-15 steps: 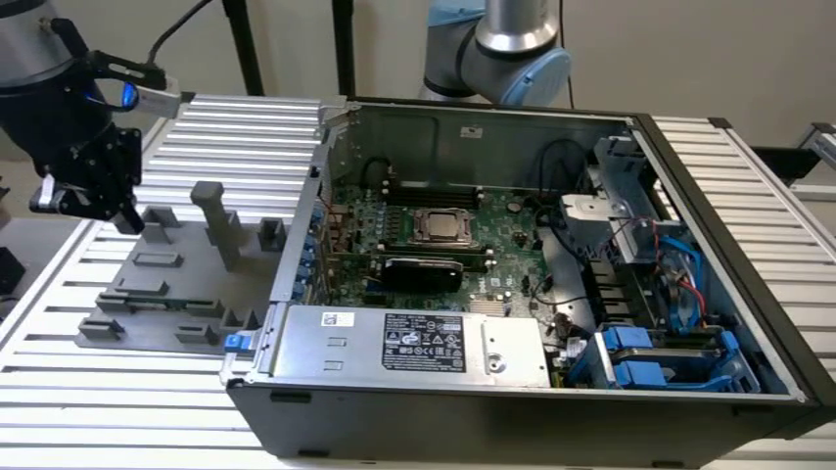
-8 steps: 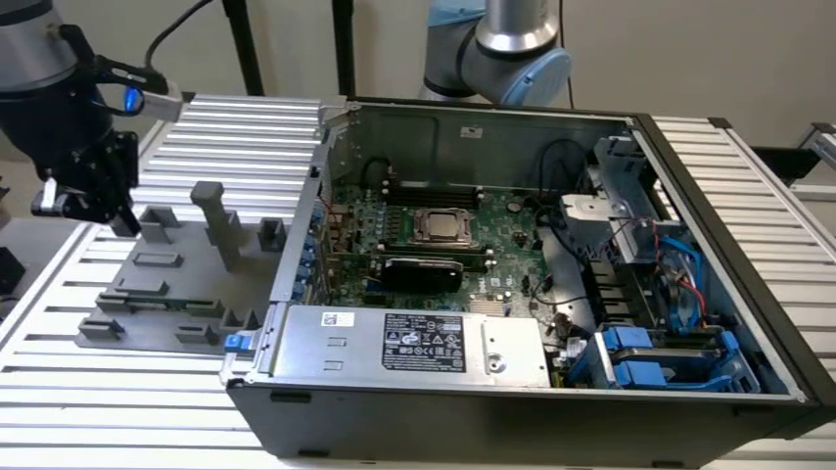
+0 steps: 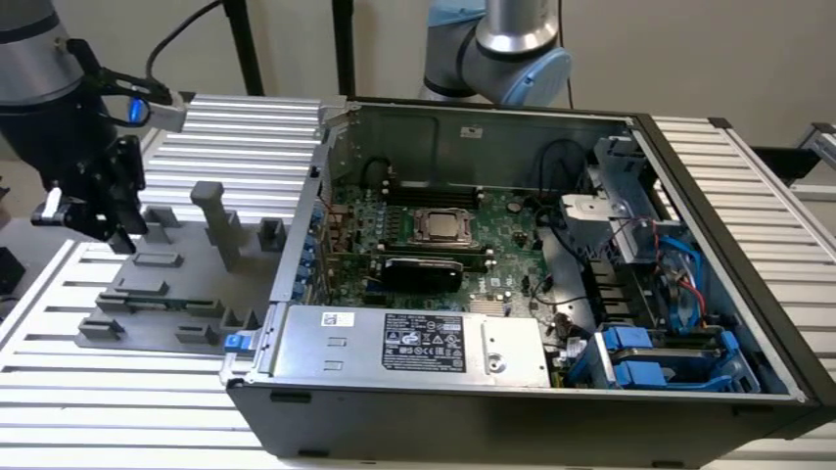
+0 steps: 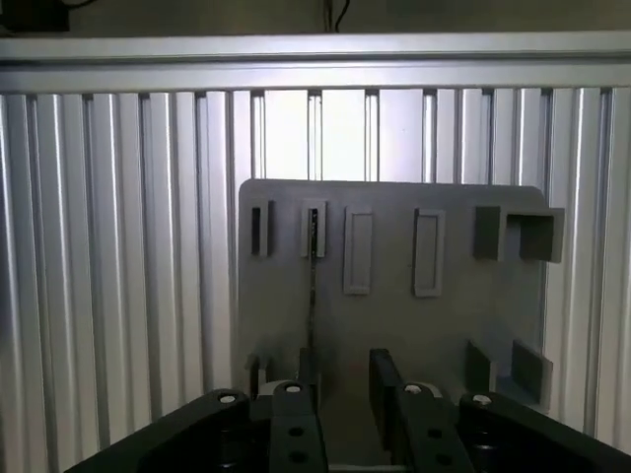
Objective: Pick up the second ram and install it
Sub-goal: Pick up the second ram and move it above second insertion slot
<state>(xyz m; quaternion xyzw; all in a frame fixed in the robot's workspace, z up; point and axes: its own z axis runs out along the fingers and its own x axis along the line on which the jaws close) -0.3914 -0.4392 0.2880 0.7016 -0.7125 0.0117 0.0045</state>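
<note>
Exterior view, pincer: the black pincer [image 3: 105, 223] hangs from the arm at the upper left of the frame, above the far end of the grey holder plate [image 3: 157, 338], and touches nothing.
Exterior view, second ram: a thin green stick [image 3: 167, 305] lies in its seat on the plate at the left of the frame, lower than the pincer and apart from it.
Exterior view, surroundings: the open computer case [image 3: 523, 392] fills the centre and right and stands on the ribbed metal desk [image 3: 105, 401]. The silver processor [image 3: 444, 227] sits mid-board.
Wrist view, pincer: the two black fingers [image 4: 296, 429] are spread, with an empty gap between them.
Wrist view, second ram: it is seen edge-on as a thin dark line [image 4: 313, 296] across the plate [image 4: 444, 315]. It lines up with one finger rather than with the gap.
Step in hand (judged): the approach for the pick-up; the stick is not yet gripped.
Doing it well (judged): bring the gap squarely over the stick and keep the fingers parallel to its long edges. Descend straight, clear of the holder blocks. Grip the board near mid-length so that it lifts level.
</note>
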